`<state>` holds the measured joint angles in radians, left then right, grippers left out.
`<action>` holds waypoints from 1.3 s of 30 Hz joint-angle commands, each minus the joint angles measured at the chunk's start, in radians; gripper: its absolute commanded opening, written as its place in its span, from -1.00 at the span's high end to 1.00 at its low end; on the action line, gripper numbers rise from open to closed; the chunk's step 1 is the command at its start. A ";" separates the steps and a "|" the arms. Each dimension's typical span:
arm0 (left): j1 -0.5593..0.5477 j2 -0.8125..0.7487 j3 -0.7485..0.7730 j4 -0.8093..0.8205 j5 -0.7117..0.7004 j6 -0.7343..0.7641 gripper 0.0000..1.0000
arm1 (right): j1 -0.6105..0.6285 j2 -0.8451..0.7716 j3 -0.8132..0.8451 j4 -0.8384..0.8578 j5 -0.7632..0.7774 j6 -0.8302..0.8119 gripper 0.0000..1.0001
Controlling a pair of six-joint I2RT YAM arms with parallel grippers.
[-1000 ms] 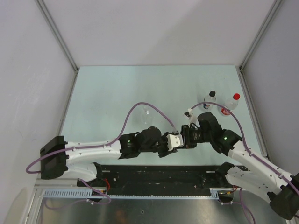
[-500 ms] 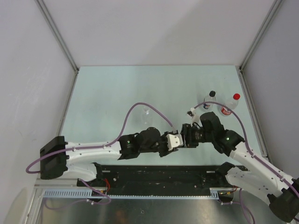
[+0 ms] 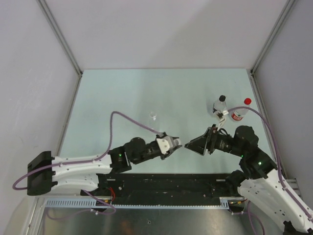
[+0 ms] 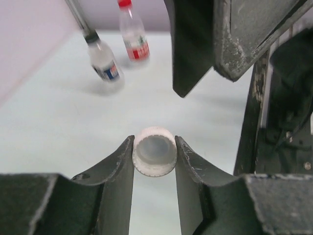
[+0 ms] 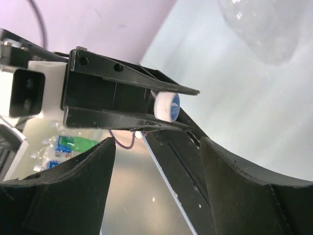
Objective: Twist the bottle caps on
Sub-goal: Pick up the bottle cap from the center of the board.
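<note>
My left tool (image 3: 175, 144) is closed narrow on the white cap (image 4: 154, 151). The cap sits pinched between the two fingertips, one finger on each side of its ribbed rim. Its hollow side faces the left wrist camera. I hold it above the worktop (image 3: 122, 93), near the middle of the near edge.

My right tool (image 3: 191, 147) faces the left one, tip to tip and just apart from it. Its fingers (image 5: 63, 191) stand wide, with nothing between them. In the right wrist view the cap shows side-on in the other tool's grip, straight ahead of the open gap. One right finger also hangs large in the upper part of the left wrist view, clear of the cap.

The open bottle (image 3: 153, 116) is near the middle of the worktop, beyond the left tool and well apart from both tools. It has no cap on its neck. I cannot tell from above whether it stands quite upright.

The black-capped bottle (image 3: 220, 105) and the red-capped bottle (image 3: 239, 112) stand close together by the right edge, about halfway back. The black cap (image 3: 222, 98) and the red cap (image 3: 247, 101) sit on their necks. The red-capped bottle carries a red-and-white label and the black-capped one a blue-marked label. Both are beyond the right tool and apart from it.
</note>
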<state>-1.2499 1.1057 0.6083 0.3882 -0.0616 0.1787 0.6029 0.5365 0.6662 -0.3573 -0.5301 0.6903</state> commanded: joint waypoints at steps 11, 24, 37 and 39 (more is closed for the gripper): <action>0.001 -0.216 -0.078 0.376 0.179 0.223 0.90 | -0.005 0.052 0.038 0.538 -0.147 0.165 -0.45; 0.001 -0.237 -0.096 0.376 0.197 0.251 0.87 | 0.096 0.193 0.038 0.734 -0.266 0.127 -0.32; 0.001 -0.235 -0.100 0.376 0.232 0.254 0.86 | 0.124 0.235 0.038 0.794 -0.276 0.191 -0.14; 0.002 -0.237 -0.101 0.376 0.234 0.254 0.86 | 0.124 0.238 0.038 0.810 -0.271 0.211 -0.10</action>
<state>-1.2495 0.8783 0.5186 0.7250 0.1589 0.4046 0.7200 0.7692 0.6704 0.3649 -0.7887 0.8566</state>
